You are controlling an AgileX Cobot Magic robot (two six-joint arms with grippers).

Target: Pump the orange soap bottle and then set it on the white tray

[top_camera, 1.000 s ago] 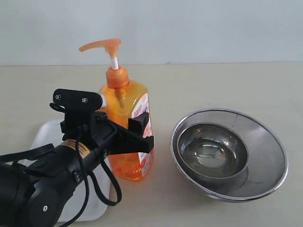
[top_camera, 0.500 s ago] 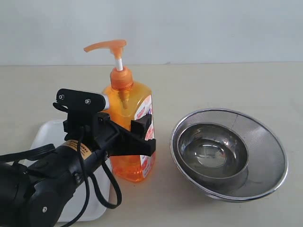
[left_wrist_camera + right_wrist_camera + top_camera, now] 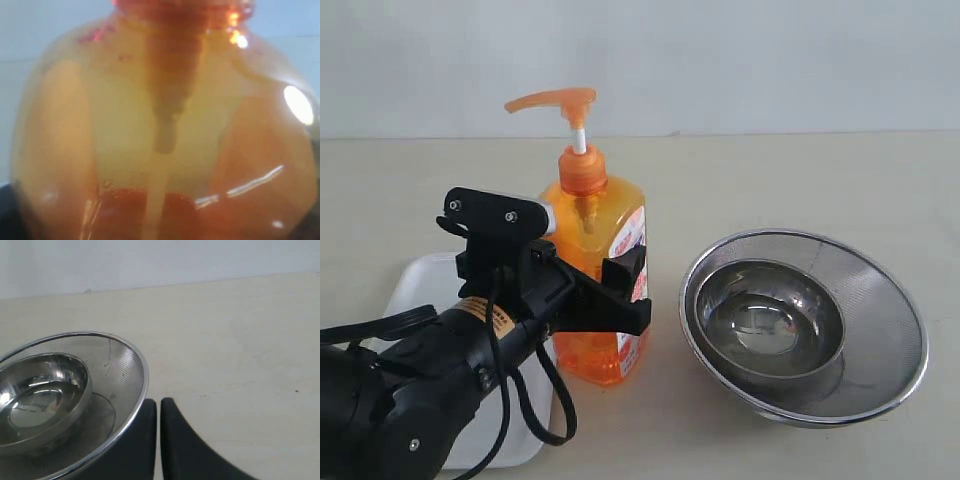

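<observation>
while the tall clear-orange plastic soap bottle (image 3: 590,215) is flanked by the left gripper (image 3: 607,278), a firm grip cannot be told; the edge of the flat white plastic tray (image 3: 415,275) is seen just beside it; the right gripper (image 3: 158,402) is closed.

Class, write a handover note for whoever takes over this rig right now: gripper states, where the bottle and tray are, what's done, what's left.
Left gripper: jaws around the orange soap bottle; whether it is clamped cannot be told.
Right gripper: shut, empty, beside the mesh bowl.
Bottle: upright on the table, next to the white tray, not on it.
Done: pumping unclear; pump head is up.
Left: set bottle on tray.
</observation>
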